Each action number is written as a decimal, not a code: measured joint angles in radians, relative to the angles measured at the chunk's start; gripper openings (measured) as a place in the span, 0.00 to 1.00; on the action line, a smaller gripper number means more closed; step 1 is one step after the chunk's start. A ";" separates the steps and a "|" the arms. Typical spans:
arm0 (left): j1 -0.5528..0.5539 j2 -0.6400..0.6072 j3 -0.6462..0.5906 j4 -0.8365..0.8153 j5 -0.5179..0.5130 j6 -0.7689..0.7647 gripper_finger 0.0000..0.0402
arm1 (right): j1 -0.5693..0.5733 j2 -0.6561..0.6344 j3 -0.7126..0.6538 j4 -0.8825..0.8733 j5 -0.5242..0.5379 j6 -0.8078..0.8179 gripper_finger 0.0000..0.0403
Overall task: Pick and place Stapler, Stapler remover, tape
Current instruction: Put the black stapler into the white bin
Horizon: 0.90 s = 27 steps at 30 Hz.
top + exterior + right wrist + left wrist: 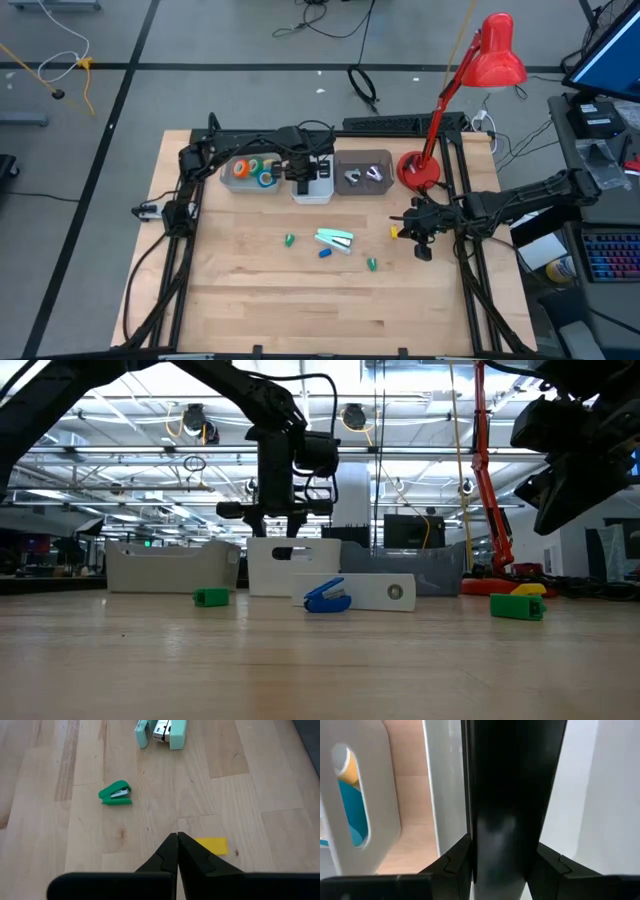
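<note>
My left gripper [303, 178] [275, 525] hangs over the middle white bin [318, 190], shut on a black stapler [510, 795]. The tape rolls [252, 171] lie in the left white bin. Stapler removers [364, 176] lie in the grey bin. A mint stapler [335, 238] [161, 732] lies flat on the table. My right gripper [421, 238] [177, 847] is shut and touches nothing, low over the table's right part beside a small yellow piece [212, 845]. A small green stapler [116, 793] lies farther toward the table's middle. My left gripper pinches the black stapler between its two fingers [452, 865], coming from above and pointing down. The stapler's long body [505, 835] runs on past the fingers along them, into the white bin [600, 795]. Whether its far end rests on the bin floor is hidden.
Small green [288, 240], blue [325, 252] and green [371, 263] pieces lie scattered around the mint stapler. A red desk lamp [420, 170] stands at the far right corner beside the grey bin. The table's near half [320, 310] is bare wood.
</note>
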 joint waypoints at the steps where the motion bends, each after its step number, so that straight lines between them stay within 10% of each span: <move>1: 0.000 -0.001 0.000 0.001 -0.002 -0.001 0.35 | 0.000 0.000 0.000 0.000 0.000 0.001 0.00; 27: 0.014 0.008 0.000 0.011 -0.014 -0.008 0.54 | 0.000 0.000 0.000 0.000 0.000 0.015 0.00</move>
